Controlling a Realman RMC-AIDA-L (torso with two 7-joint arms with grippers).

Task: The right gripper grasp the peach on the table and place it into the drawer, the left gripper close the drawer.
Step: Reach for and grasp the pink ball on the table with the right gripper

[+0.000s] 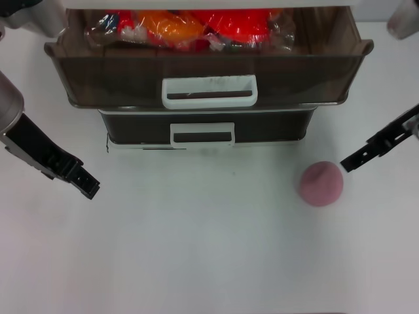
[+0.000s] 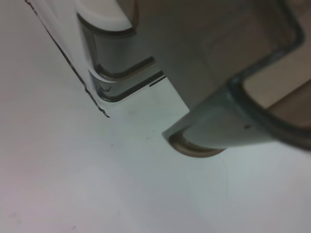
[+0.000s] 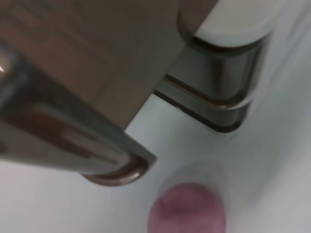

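White table (image 1: 196, 261) spans the whole view; at its far edge, a stack of dark-brown translucent drawers. Top drawer (image 1: 118, 72) is pulled out and open, broad white loop handle (image 1: 209, 91) facing the robot, red and orange packaged items (image 1: 190, 26) inside. Left gripper (image 1: 85, 183) hangs low over the table on the left, well apart from the drawer; cannot tell how its fingers stand. Right gripper (image 1: 347, 161) reaches in from the right, tip just beside the peach (image 1: 321, 184), which sits on the table right of the drawers; finger state not readable either. Peach looks light, matte, round, probably soft-skinned and prone to roll. Judgement: take it across its widest middle, gently.
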